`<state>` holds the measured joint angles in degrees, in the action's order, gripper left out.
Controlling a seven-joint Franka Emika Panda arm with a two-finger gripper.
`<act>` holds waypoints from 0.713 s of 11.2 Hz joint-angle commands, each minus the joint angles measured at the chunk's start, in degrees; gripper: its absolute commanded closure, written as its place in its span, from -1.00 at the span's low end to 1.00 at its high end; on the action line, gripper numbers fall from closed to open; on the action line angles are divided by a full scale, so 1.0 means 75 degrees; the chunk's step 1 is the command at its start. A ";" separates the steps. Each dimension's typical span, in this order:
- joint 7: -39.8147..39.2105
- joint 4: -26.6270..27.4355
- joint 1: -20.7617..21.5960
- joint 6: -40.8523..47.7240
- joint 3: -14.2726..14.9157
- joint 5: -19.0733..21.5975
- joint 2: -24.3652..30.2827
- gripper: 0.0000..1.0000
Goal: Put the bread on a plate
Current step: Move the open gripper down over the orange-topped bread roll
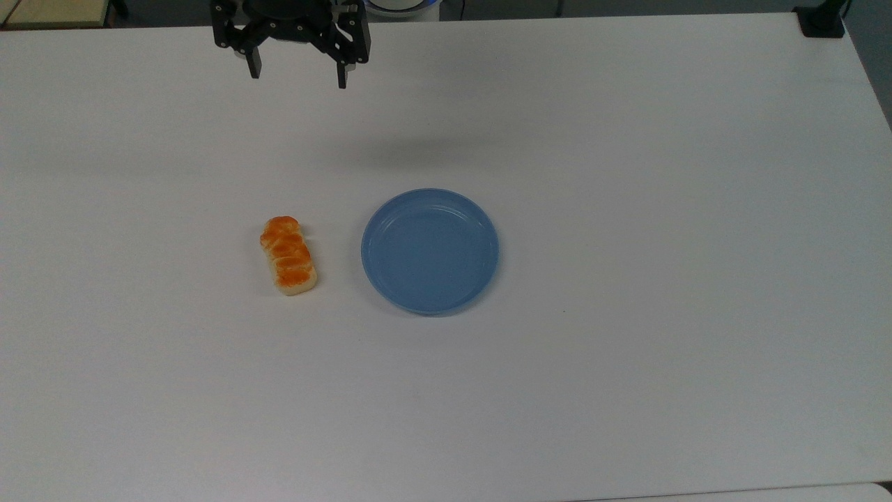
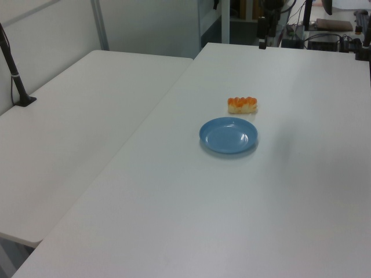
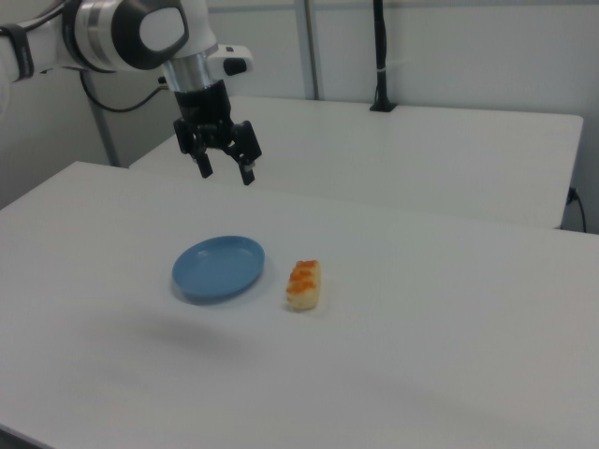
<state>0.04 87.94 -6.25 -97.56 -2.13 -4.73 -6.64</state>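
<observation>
Beside plate (image 1: 430,251), unlabelled bread (image 1: 288,255)

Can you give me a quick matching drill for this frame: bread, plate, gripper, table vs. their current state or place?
Things:
1. bread
2. plate
3. gripper
4. table

States or places:
A. white, bearing both bread and plate
B. up in the air, fingers apart, holding nothing
C. light blue, round, nothing on it
D. lying on the table, on the top view's left of the plate, not touching it

Pairs: 1-D, 2-C, 3-B, 4-A
</observation>
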 commanded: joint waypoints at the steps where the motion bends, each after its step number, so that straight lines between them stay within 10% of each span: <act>1: -0.0252 0.0239 -0.0115 -0.0642 0.0050 0.0162 -0.0215 -1.00; 8: -0.0472 0.0193 -0.0221 -0.2330 0.0050 0.0021 -0.2030 -1.00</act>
<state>-0.70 89.45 -8.22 -112.31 -2.10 -4.71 -18.35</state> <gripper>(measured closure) 0.000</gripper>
